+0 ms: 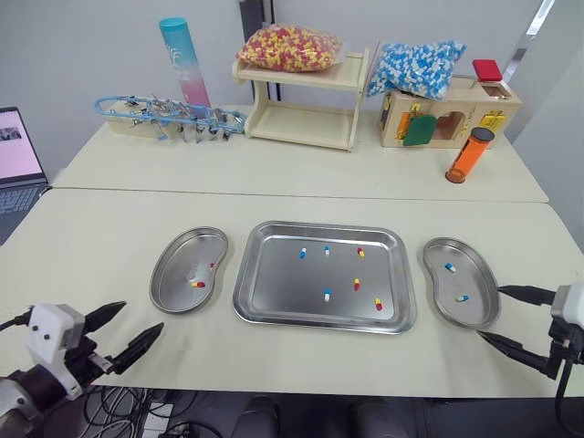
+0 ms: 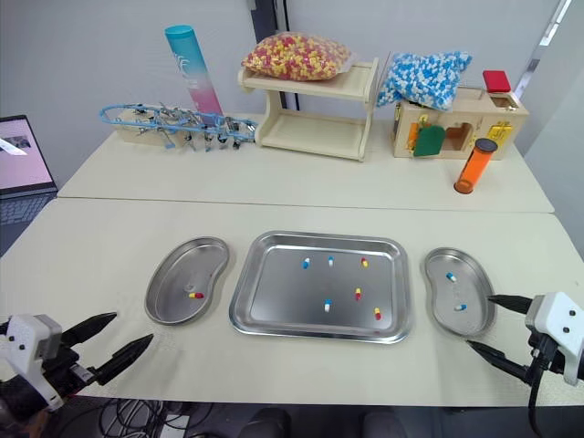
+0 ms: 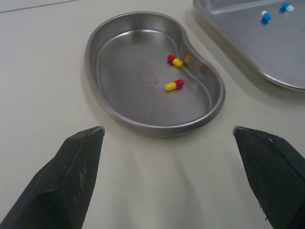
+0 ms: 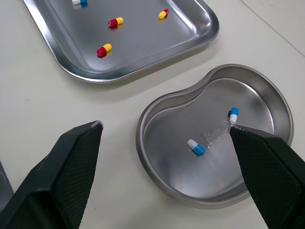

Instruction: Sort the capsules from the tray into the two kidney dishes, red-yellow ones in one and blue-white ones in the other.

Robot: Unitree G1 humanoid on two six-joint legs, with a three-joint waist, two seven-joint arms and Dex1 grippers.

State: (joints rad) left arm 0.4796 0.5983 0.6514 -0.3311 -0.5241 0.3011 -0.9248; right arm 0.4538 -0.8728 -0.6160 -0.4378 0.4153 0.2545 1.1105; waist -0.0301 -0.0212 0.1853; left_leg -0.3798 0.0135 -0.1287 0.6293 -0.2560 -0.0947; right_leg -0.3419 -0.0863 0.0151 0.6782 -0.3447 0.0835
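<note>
From the head camera, take the steel tray (image 1: 274, 285) at mid-table as the dial's centre. Inside it lie three blue-white capsules (image 1: 327, 295) and three red-yellow capsules (image 1: 357, 284), all loose and apart from each other. At 9 o'clock, just beside the tray, is the left kidney dish (image 1: 173, 265), which holds red-yellow capsules. At 3 o'clock is the right kidney dish (image 1: 479, 315), which holds two blue-white ones. The left gripper (image 1: 137, 320) hovers at about 8 o'clock, off the near edge of its dish, with its fingers spread and nothing between them. The right gripper (image 1: 493, 313) sits at about 4 o'clock by the near end of the right dish, also spread wide and empty. At 12 o'clock, well back, a wooden shelf (image 1: 306, 114) carries a bag of red-yellow capsules (image 1: 290, 47). A bag of blue-white capsules (image 1: 415, 66) rests on a wooden box (image 1: 456, 114). In the left wrist view, both black fingers (image 3: 71, 176) stand far apart, with the left dish and its two red-yellow capsules just beyond them and a tray corner behind. In the right wrist view, the fingers (image 4: 66, 176) are equally far apart. Between and beyond them sits the right dish with its two blue-white capsules, then the tray corner with three red-yellow ones.
</note>
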